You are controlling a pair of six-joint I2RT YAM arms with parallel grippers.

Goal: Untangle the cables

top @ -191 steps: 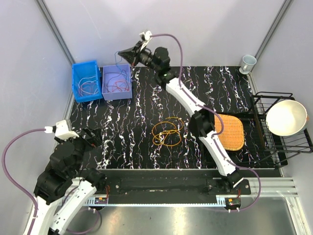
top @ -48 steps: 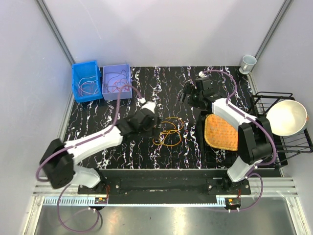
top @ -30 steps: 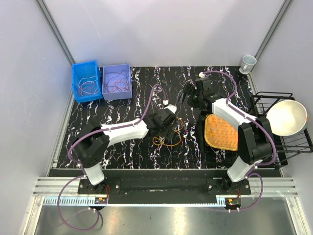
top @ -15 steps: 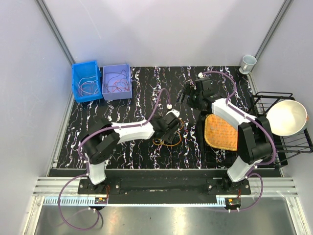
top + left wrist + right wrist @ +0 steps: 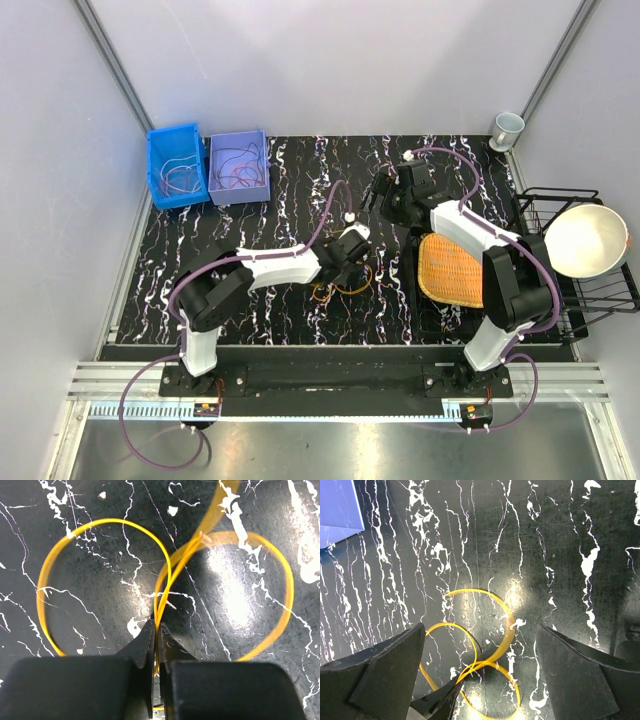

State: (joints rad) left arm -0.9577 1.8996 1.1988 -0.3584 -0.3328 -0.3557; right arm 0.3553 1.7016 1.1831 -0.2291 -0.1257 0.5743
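Note:
A tangle of thin yellow and orange cables (image 5: pixel 345 290) lies in loops on the black marbled table (image 5: pixel 260 215), near its middle. My left gripper (image 5: pixel 352 264) is down on the pile. In the left wrist view its jaws (image 5: pixel 156 628) are shut on yellow strands where two loops (image 5: pixel 115 520) cross. My right gripper (image 5: pixel 384 196) hovers just behind the pile, open and holding nothing. In the right wrist view the loops (image 5: pixel 509 629) lie between its wide-spread fingers (image 5: pixel 395 670), and the left gripper's tip (image 5: pixel 440 700) pinches them at the bottom.
A blue bin (image 5: pixel 177 165) and a purple bin (image 5: pixel 239 167) with more cables stand at the back left. An orange woven mat (image 5: pixel 452 270) lies right of the pile. A wire rack (image 5: pixel 585 300) with a bowl (image 5: pixel 585 240) and a cup (image 5: pixel 508 127) sit at the right.
The left arm has swung right across the table to the cable pile, and its jaws have closed on the yellow strands. The right arm has come back from the bins and hovers behind the pile.

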